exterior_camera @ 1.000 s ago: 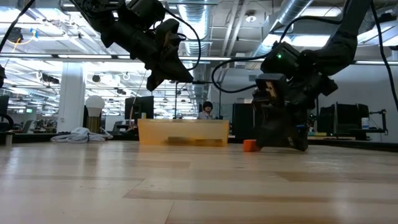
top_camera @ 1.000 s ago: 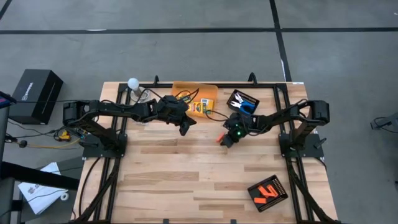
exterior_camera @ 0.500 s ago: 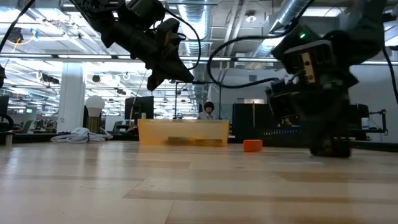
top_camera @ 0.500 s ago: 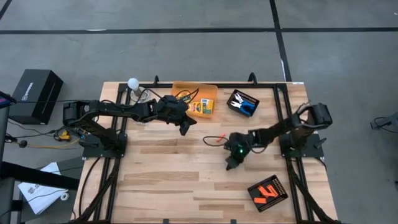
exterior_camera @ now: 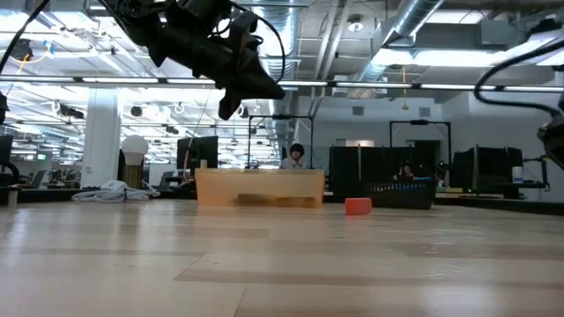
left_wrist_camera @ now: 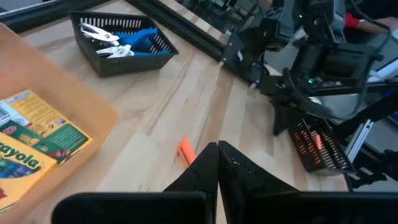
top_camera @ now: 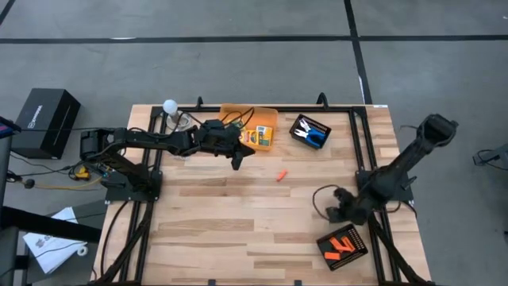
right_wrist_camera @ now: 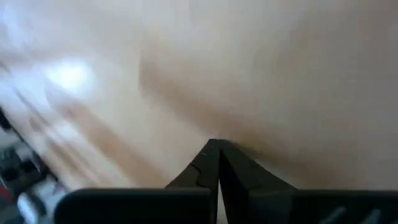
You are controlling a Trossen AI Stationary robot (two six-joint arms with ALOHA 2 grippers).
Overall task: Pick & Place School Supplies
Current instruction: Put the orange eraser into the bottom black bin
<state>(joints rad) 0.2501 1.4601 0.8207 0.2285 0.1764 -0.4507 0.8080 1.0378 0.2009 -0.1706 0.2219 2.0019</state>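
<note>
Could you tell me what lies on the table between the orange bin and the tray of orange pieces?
Only one loose orange piece on bare wood, seen in the high view, between the bin and tray.

1. The middle of the wooden table is left bare, apart from one orange stubby piece lying alone on it.
2. The far edge is occupied by the translucent orange bin and the black tray holding the pliers.
3. The space just before the bin is taken up by the left gripper, raised above the table.
4. The near right corner is blocked by the right gripper and a second black tray beside it.
</note>
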